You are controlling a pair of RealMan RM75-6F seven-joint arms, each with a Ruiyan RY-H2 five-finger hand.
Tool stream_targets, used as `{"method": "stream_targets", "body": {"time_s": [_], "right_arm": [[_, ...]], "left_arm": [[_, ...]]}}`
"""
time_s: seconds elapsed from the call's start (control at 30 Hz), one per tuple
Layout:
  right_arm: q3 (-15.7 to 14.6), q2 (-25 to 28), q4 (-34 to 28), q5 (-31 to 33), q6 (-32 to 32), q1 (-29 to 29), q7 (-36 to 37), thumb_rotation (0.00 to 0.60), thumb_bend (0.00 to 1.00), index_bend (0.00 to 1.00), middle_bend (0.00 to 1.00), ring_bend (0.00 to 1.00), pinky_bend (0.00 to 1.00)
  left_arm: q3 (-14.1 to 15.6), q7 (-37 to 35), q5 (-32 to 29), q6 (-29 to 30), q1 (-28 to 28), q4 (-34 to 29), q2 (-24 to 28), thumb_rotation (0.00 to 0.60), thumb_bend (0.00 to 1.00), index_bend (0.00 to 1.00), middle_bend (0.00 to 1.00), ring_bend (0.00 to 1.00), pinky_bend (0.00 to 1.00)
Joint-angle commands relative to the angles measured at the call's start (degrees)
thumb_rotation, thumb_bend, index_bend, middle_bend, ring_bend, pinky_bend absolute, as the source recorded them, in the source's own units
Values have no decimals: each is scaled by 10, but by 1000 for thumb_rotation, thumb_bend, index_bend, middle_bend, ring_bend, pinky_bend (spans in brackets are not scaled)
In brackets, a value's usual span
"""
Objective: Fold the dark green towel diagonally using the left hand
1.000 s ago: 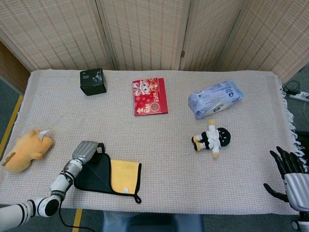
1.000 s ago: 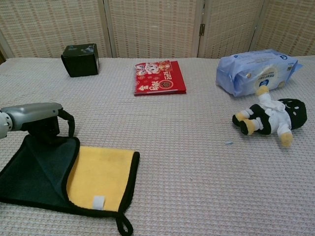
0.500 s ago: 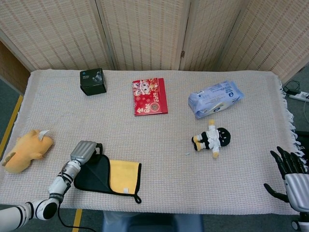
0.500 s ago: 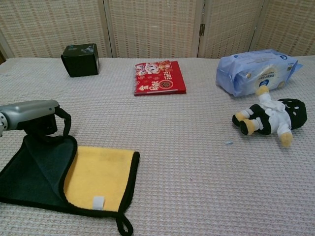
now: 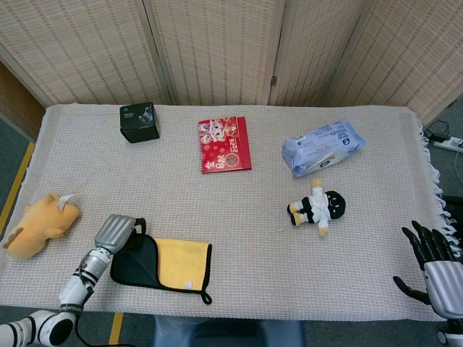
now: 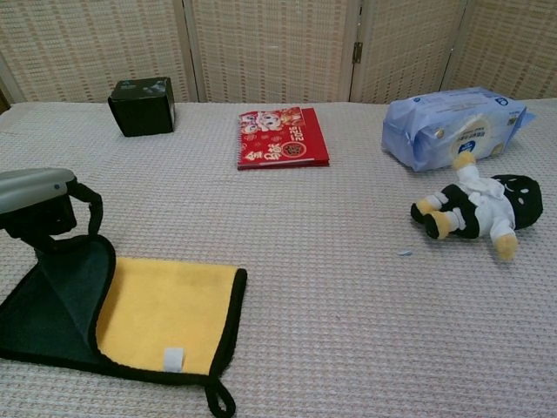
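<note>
The dark green towel (image 5: 132, 262) (image 6: 50, 300) lies near the table's front left, partly folded, with its yellow underside (image 5: 181, 262) (image 6: 165, 309) showing on the right. My left hand (image 5: 114, 233) (image 6: 33, 196) holds the towel's far corner lifted off the cloth, and a black finger curls beside it. A loop (image 6: 219, 398) trails off the near corner. My right hand (image 5: 432, 254) hovers off the table's right front edge with its fingers spread and nothing in it; the chest view does not show it.
A yellow plush toy (image 5: 40, 225) lies left of the towel. A black box (image 5: 139, 121) (image 6: 141, 105), a red booklet (image 5: 224, 144) (image 6: 282, 137) and a blue wipes pack (image 5: 322, 147) (image 6: 452, 122) sit further back. A small doll (image 5: 318, 207) (image 6: 479, 207) lies at the right.
My left hand has moved left and slightly toward me with the towel corner, drawing the dark flap back so more yellow shows. The right hand has barely shifted.
</note>
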Motion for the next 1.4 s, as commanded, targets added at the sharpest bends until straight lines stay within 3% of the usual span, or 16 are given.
{"method": "stream_targets", "body": {"time_s": [0.03,0.17,0.47,0.53,0.67,0.77,0.93,1.17,1.23,1.27,1.3,1.4], "right_arm": [[-1,0,0,-2,2,-1,0,600,269,0,0,0,0],[-2,-1,0,-5,0,0,-3,600,270,0,0,0,0],[-3,-4,-2,-11,6,-1,-9,600,269,0,0,0,0],[-4,-4,-2,-12,6,-2,-9,600,268,0,0,0,0],[-5,-4,-2,-15,8,-2,-9,600,270,0,0,0,0],[-6,-4,-1,-17,9,-3,-9,600,269,0,0,0,0],[-7,-4,-1,-19,9,-3,-9,600,270,0,0,0,0],[-5,-4,-1,-18,13,-4,-10,600,269,0,0,0,0],[-3,-6,0,-16,16,-5,-13,600,269,0,0,0,0],[-2,-7,0,-16,18,-6,-15,600,269,0,0,0,0],[-1,-8,2,-17,20,-6,-17,600,269,0,0,0,0],[-2,-10,3,-22,20,-5,-21,600,269,0,0,0,0]], "left_arm": [[19,-10,47,59,34,-20,22,600,508,736,1000,1000,1000],[42,-16,90,105,64,-24,31,600,509,736,1000,1000,1000],[75,-34,133,130,99,-20,32,600,508,718,1000,1000,1000],[80,-36,138,131,104,-20,33,600,508,640,1000,1000,1000],[82,-33,151,144,113,-23,36,600,507,316,1000,1000,1000],[79,-30,161,162,121,-27,40,600,505,198,1000,1000,1000],[73,-31,172,185,132,-39,52,600,505,128,1000,1000,1000],[61,-29,210,272,165,-46,71,600,498,156,1000,1000,1000],[59,-29,220,304,180,-40,73,600,473,155,908,922,982],[60,-35,223,317,188,-36,73,600,456,146,783,791,899],[63,-49,229,331,198,-29,74,600,442,133,620,613,746],[71,-98,250,379,226,15,63,600,421,108,277,228,199]]}}
